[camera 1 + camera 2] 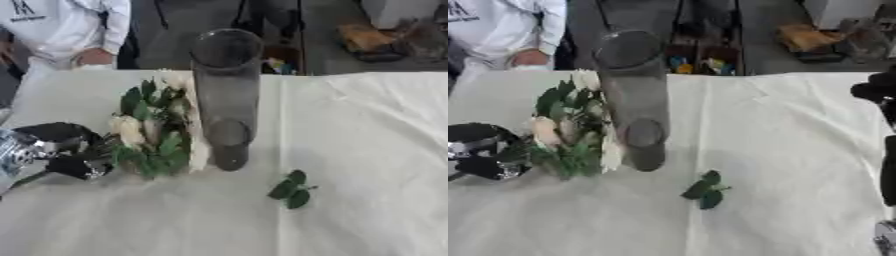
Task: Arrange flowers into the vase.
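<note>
Looking down at the table, white cloth covered all of it, far edge ran straight across the upper part of both views. Tall smoky grey glass vase stood upright near the middle, a bit left, mouth up and nothing in it. Right of the vase the cloth was open all the way to the right edge, only a small sprig of green leaves lay there, near front of the vase base and apart from it. Front strip of cloth was also open.

Left side was tighter. Bunch of flowers, cream blooms with green leaves, lay on the cloth just left of the vase, its right edge touching or nearly touching the glass, can't tell which. Blooms pointed toward the vase, stem ends toward my left hand.

My left hand came in from the left edge, low over the cloth, black fingers curled at the lower stem end of the bunch. Looked like they were closed around the stems, contact itself was blurred.

My right arm showed only in the right eye view as a dark shape along the right edge; the hand was too dark for me to tell finger state
</note>
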